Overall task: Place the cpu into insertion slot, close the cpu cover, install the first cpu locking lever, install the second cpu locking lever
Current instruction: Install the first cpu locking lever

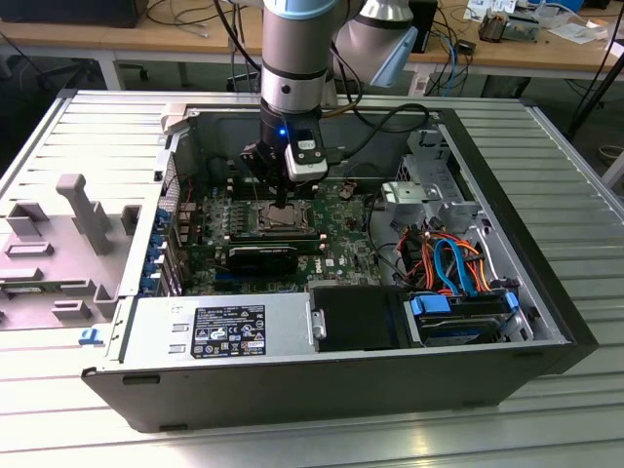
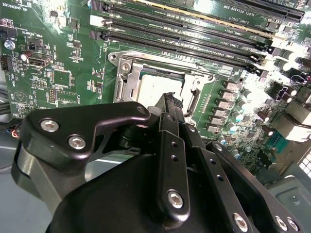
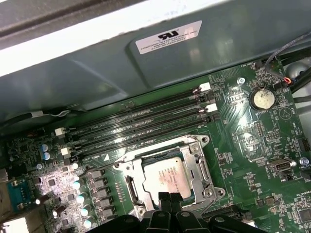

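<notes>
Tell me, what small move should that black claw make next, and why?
The dull silver square chip sits in the silver-rimmed socket, the thin silver metal frame lies down over it, and the shut black claw hovers at its edge. So probably: ease down there to begin locking the frame.

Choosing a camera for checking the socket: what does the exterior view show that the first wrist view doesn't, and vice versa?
Exterior view: the arm above the open computer case, the power supply, the blue and orange cables. First wrist view: the coin battery and a white label on the case wall. Both: the gripper over the cpu, framed by the cpu cover, on the green board.
</notes>
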